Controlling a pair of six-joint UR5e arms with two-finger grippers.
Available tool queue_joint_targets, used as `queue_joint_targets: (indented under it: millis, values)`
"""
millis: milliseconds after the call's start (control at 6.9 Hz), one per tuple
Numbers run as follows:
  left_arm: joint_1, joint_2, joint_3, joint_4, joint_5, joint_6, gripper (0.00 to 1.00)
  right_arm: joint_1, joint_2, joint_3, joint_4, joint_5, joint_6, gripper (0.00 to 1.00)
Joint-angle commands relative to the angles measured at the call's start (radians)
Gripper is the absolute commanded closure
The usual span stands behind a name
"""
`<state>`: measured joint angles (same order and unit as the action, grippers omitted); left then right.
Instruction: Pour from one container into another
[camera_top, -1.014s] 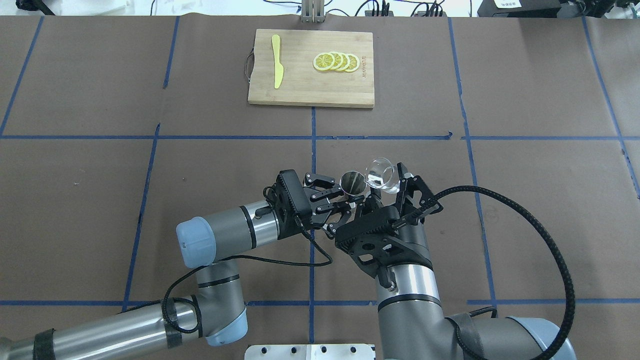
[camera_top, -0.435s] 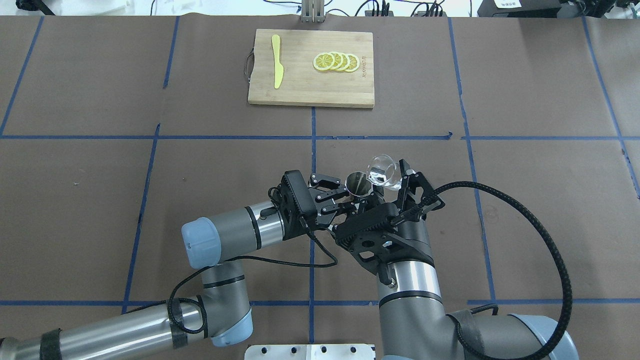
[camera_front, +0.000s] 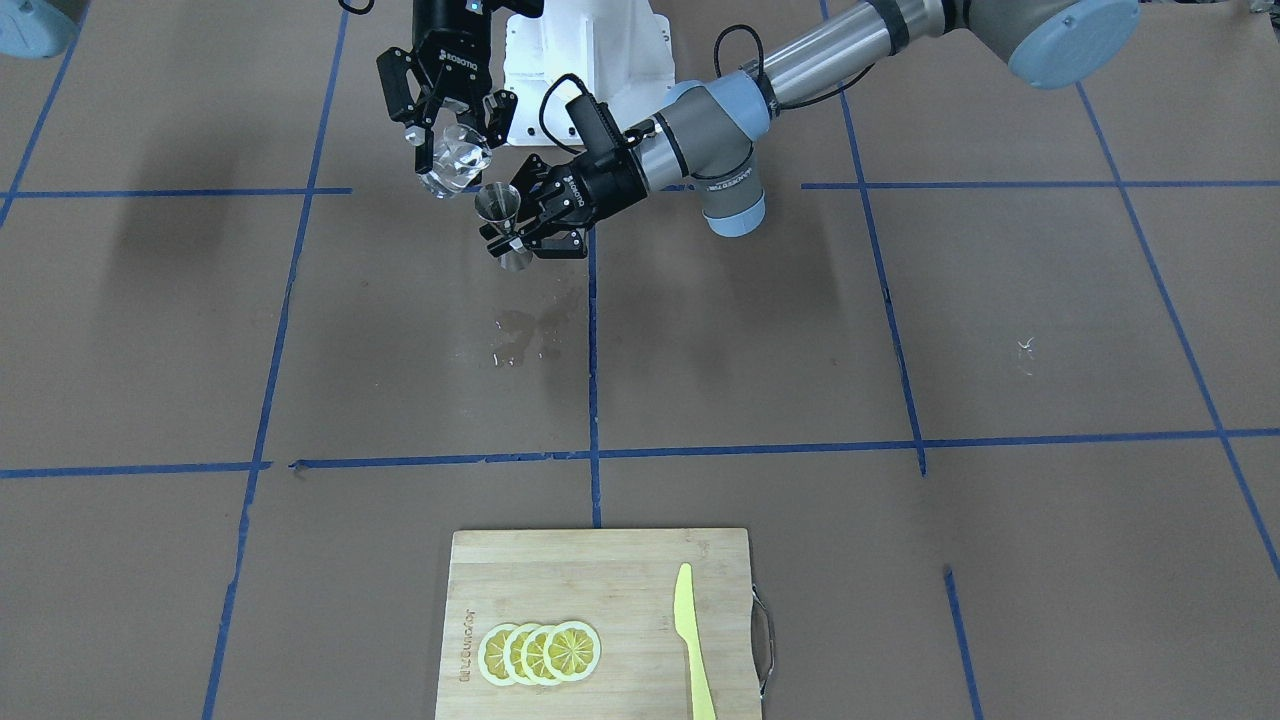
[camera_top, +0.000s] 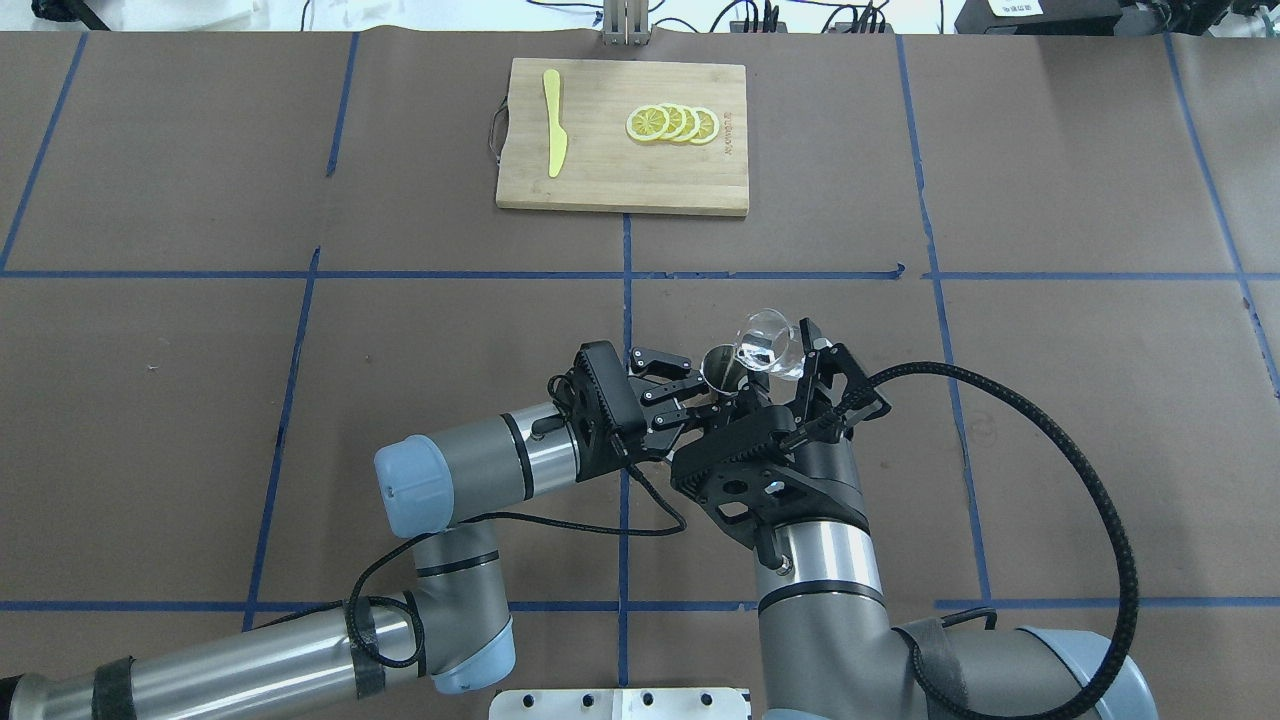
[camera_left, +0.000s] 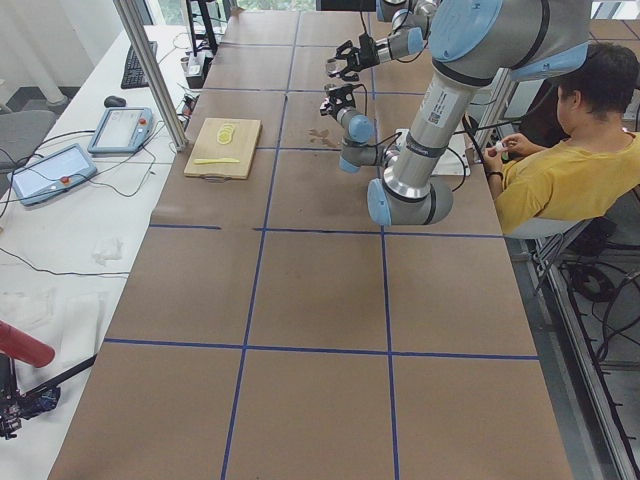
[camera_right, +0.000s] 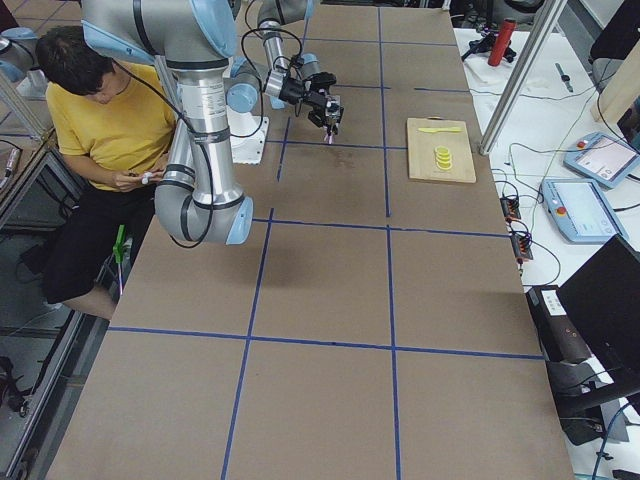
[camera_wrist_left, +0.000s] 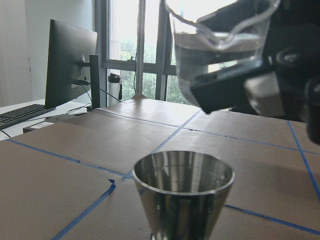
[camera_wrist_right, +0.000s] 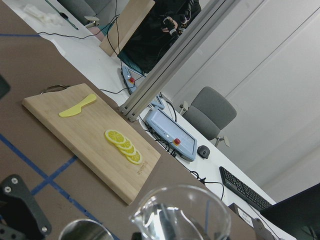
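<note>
My left gripper (camera_top: 700, 385) is shut on the waist of the steel jigger (camera_top: 722, 366), holding it upright above the table. My right gripper (camera_top: 792, 366) is shut on the clear glass cup (camera_top: 765, 340), tilted with its lip toward the jigger's mouth. In the front-facing view the glass cup (camera_front: 452, 160) hangs just above and beside the jigger (camera_front: 500, 225). The left wrist view shows the jigger's open cone (camera_wrist_left: 183, 192) under the glass cup (camera_wrist_left: 220, 45), which holds clear liquid. No stream shows. The right wrist view shows the cup's rim (camera_wrist_right: 180, 215) and the jigger's rim (camera_wrist_right: 82, 231).
A bamboo cutting board (camera_top: 600, 180) lies at the far middle, bearing lemon slices (camera_top: 672, 123) and a yellow knife (camera_top: 553, 120). A wet patch (camera_front: 525, 335) marks the brown paper near the grippers. A seated person (camera_left: 570, 150) is behind the robot's base.
My left arm has slid right, bringing the jigger closer under the cup's lip. The cup has shifted slightly away from the robot.
</note>
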<state>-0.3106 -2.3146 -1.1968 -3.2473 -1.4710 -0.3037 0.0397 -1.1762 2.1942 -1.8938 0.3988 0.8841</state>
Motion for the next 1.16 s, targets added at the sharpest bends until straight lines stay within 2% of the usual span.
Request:
queue_joint_targets:
  millis: [0, 1014]
  values:
    - [0.002, -0.002, 0.002, 0.000, -0.002, 0.000, 1.00, 0.005, 0.006, 0.001, -0.053, 0.000, -0.001, 1.00]
    - [0.008, -0.002, 0.000, -0.012, 0.000, 0.000, 1.00, 0.009, 0.007, 0.003, -0.073, -0.002, -0.049, 1.00]
